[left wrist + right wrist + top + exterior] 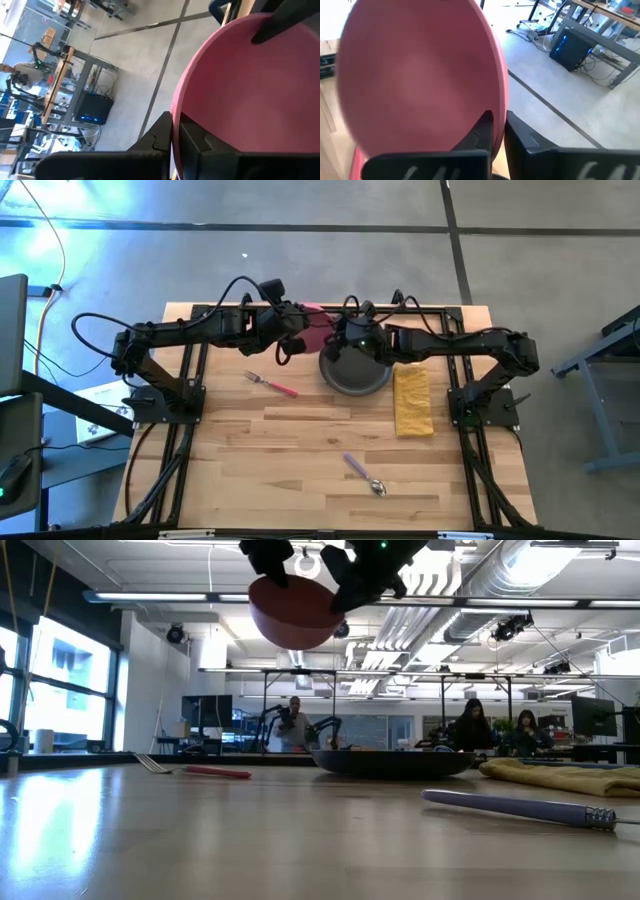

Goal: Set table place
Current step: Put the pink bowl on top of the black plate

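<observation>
Holding the pink bowl (pixel 295 612) in mid-air, we have both grippers on it: left gripper (pixel 173 145) pinched tight on 1 side of the rim, right gripper (pixel 498 131) pinched on the other (wall between the 2 fingers each time). Bowl hangs above the table's (pixel 300 470) far edge, just left of the dark plate (pixel 354 375). Fork (pixel 270 384) lies left of the plate, yellow napkin (pixel 412 400) right of it, spoon (pixel 364 474) nearer the front edge, well apart.
</observation>
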